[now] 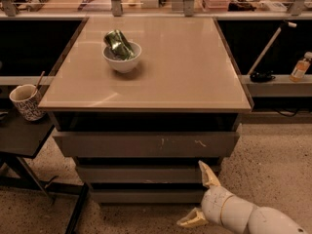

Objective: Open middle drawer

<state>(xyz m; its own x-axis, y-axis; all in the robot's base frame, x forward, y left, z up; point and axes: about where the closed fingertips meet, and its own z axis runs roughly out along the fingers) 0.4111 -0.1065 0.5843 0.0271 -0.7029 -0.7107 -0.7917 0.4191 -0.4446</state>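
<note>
Two fingers (208, 175) spread wide, holding nothing. Gripper (189, 193) low over floor (273, 169); upper fingertip at right end of middle drawer (141, 174), lower one clear.

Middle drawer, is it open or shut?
Shut: the middle drawer shows no inner box. The gripper, open, is at its right end.

The gripper (191, 194), near right with fingers spread, hides part of the middle drawer (141, 174) at its right end. Whether the upper finger touches it cannot be told. The arm (263, 221) runs off the bottom edge.
</note>
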